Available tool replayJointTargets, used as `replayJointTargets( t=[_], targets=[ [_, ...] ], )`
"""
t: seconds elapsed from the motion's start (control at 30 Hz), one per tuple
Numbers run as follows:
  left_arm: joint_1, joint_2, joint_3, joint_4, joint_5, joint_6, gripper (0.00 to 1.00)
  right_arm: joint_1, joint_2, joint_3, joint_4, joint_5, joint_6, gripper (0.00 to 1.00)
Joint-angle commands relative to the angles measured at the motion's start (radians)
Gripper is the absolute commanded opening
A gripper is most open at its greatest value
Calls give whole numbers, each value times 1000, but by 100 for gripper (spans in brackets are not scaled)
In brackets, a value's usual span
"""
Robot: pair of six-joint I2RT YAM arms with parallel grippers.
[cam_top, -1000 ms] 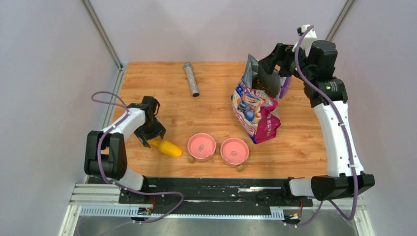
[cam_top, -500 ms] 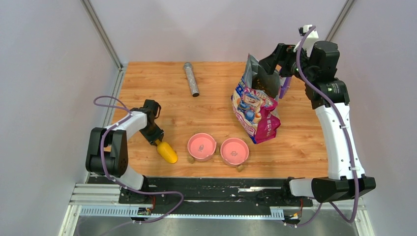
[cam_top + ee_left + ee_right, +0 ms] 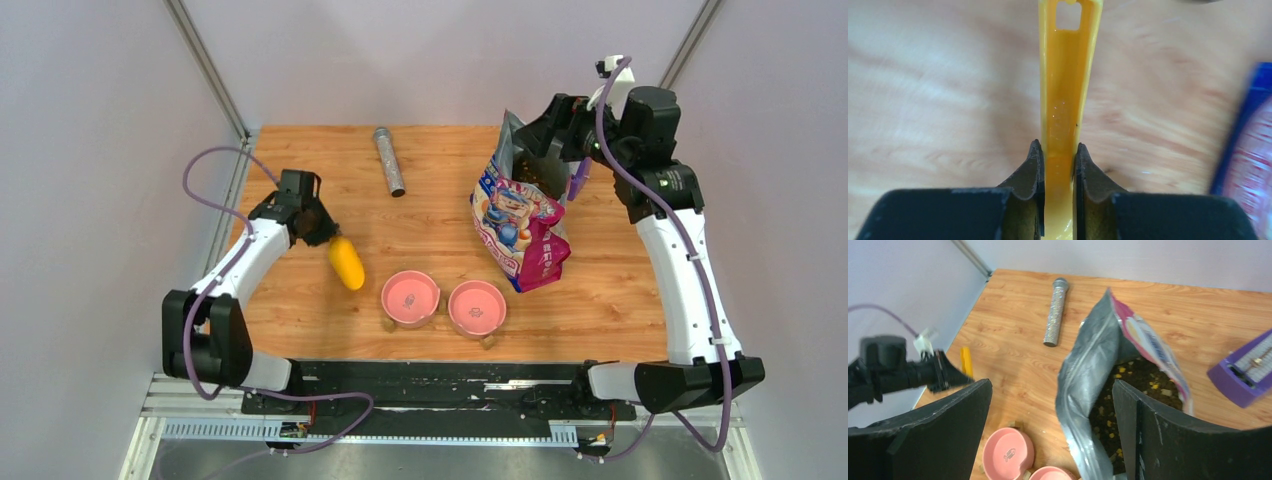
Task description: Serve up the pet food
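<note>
At 9 o'clock of the light wooden tabletop (image 3: 300, 170): scoop in hand, kibble not yet scooped, both bowls bare.
Left arm reaches up-table with its elbow bent. The left gripper (image 3: 322, 232) is pinched tight on the handle of the yellow plastic scoop (image 3: 346, 262), whose bowl end points toward 5 o'clock and looks clear of the wood. Two round pink bowls (image 3: 395, 290) sit at 6 o'clock. The small dark brown kibble pellets (image 3: 1135, 372) are all inside the glossy purple-pink cartoon-cat bag (image 3: 520, 215) at 1 o'clock, mouth agape. Right arm stands tall, wrist bent down over the bag. The right gripper (image 3: 1052, 385) is spread wide above the bag's mouth and holds nothing. Next, probably: pass the scoop to the right gripper and dip it into the bag, which needs steadying because it looks floppy.
</note>
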Motion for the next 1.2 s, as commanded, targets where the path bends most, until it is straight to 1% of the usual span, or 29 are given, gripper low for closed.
replayJointTargets(
  t=[0.0,0.03,0.07,0.1,0.2,0.27,0.37,0.43,0.53,0.6,0.67,0.8,0.9,1.07,1.1,1.17],
  targets=[
    [-27,-117,166,174,182,158,0,64,-36,-22,104,-104,4,90],
    [-30,-122,181,237,217,168,0,85,-38,-33,127,-122,11,90],
    [-32,-130,214,258,290,183,0,109,-36,-44,150,-128,17,90],
    [-38,-132,229,307,324,191,0,140,-31,-50,166,-131,19,91],
    [-57,-127,315,408,484,227,0,238,4,-56,189,-134,24,92],
    [-73,-120,360,483,557,229,0,294,32,-64,207,-137,30,92],
    [-92,-110,408,659,655,204,0,356,74,-98,248,-155,26,93],
    [-98,-103,435,757,723,167,0,369,92,-116,284,-211,34,93],
    [-107,-93,472,851,817,118,0,372,117,-136,355,-368,48,90],
    [-111,-85,492,888,861,92,0,381,124,-137,396,-415,54,89],
    [-120,-82,496,927,895,67,0,395,129,-140,432,-413,56,86],
    [-138,-70,500,956,915,50,0,428,154,-124,483,-418,44,79],
    [-143,-58,506,963,923,49,0,454,158,-126,516,-390,29,76],
    [-145,-51,516,959,940,46,0,477,141,-157,565,-275,7,76],
    [-144,-51,517,957,943,43,0,477,142,-158,575,-266,4,70],
    [-146,-50,518,955,949,36,0,480,157,-144,575,-258,7,51]
  ],
)
